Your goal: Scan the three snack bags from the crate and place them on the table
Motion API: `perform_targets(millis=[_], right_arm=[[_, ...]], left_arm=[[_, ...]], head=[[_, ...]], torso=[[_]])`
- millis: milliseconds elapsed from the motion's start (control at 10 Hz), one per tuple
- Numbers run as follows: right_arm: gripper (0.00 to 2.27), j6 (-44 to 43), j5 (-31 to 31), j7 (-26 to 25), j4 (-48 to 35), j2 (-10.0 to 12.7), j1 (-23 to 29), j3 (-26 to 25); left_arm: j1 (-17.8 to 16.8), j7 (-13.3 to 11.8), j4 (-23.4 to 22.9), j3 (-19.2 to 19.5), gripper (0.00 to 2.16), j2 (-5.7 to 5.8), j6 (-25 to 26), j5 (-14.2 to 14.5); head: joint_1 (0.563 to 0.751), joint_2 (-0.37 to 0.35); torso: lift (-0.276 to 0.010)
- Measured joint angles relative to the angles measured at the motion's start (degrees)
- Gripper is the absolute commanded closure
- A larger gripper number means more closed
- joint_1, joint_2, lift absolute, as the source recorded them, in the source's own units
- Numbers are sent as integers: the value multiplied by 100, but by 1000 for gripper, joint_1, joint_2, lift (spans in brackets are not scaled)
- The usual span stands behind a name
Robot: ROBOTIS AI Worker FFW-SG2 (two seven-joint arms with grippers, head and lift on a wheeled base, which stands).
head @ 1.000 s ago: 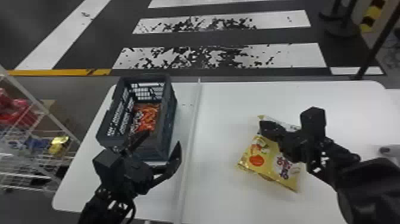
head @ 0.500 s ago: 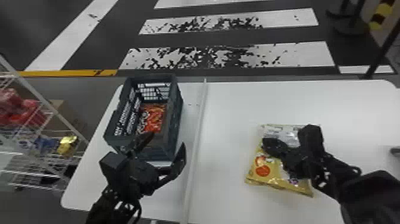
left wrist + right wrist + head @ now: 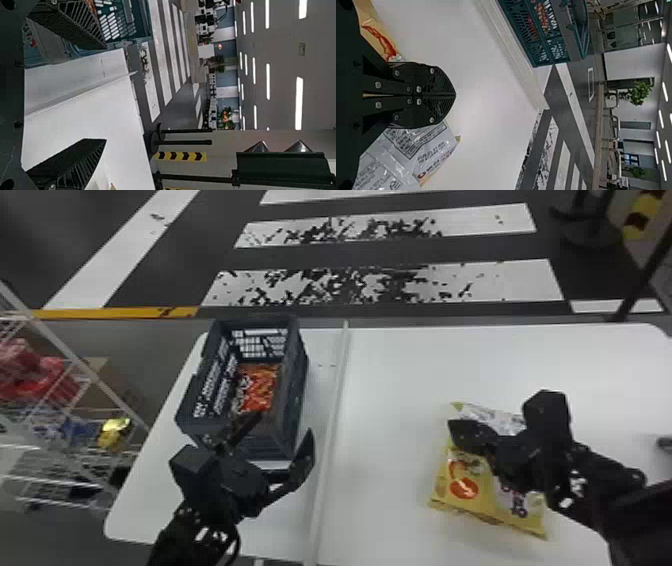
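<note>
Head view: yellow snack bag [image 3: 462, 487] on the table [image 3: 400, 365], beneath the right gripper [image 3: 455, 432]; red-orange snack bag [image 3: 262, 387] inside the crate [image 3: 294, 395], near the left gripper [image 3: 284, 426]. Left wrist view: left gripper [image 3: 106, 92], fingers apart. Right wrist view: right gripper [image 3: 455, 95], fingers together.

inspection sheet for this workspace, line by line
surface: white table, pale strip running across it
job's things: orange-red snack packaging in the crate; yellow snack packaging on the table, bag count unclear
clutter: dark object at the table's right edge, unidentifiable
left gripper: open, by the crate's near end
right gripper: shut, over the yellow packaging
cables: black loop at the left arm
surroundings: stocked wire rack at left, striped floor beyond
</note>
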Motion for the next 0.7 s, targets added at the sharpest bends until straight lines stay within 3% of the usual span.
perform_targets(millis=[200,700], right_arm=[[2128,321,-164,137,-353,3,175,18],[2128,337,-141,155,-103,11,215,357]], left_arm=[[0,0,0,-14,39,-8,-5,1],[27,-9,6,-26,39,-10,-6,1]], head=[[695,217],[695,259]], torso=[[-62],[-62]])
